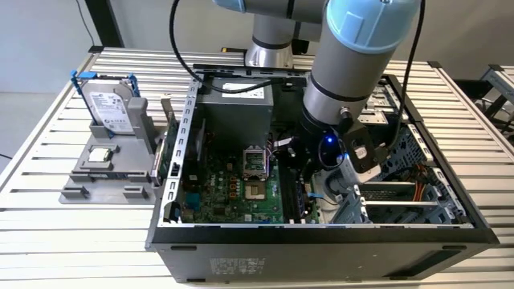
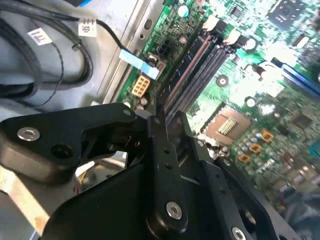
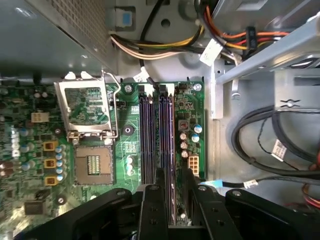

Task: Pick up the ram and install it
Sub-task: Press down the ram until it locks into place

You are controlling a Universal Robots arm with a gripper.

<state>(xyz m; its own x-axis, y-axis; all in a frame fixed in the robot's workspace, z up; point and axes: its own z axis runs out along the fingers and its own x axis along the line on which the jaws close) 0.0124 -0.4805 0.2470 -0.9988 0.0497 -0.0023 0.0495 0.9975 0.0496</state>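
My gripper [image 1: 310, 188] is low inside the open computer case, over the black memory slots [image 3: 147, 135] of the green motherboard [image 1: 241, 195]. In both wrist views the two black fingers stand close together on a thin dark board seen edge-on, the ram [image 3: 172, 192]. It runs in line with the slot nearest the board's edge and appears to sit on or in it; I cannot tell how deep. The fingers [image 2: 162, 145] hide the near end of the ram. The gripper [image 3: 173, 180] is shut on it, and in the second wrist view the gripper [image 2: 172, 122] points along the slots.
The CPU socket [image 3: 92, 165] lies beside the slots. Cable bundles [image 3: 260, 145] and the drive cage [image 1: 401, 198] crowd the other side. Outside the case, at the exterior view's left, a grey stand [image 1: 105, 180] holds a silver hard drive [image 1: 108, 108] and a small CPU chip [image 1: 100, 155].
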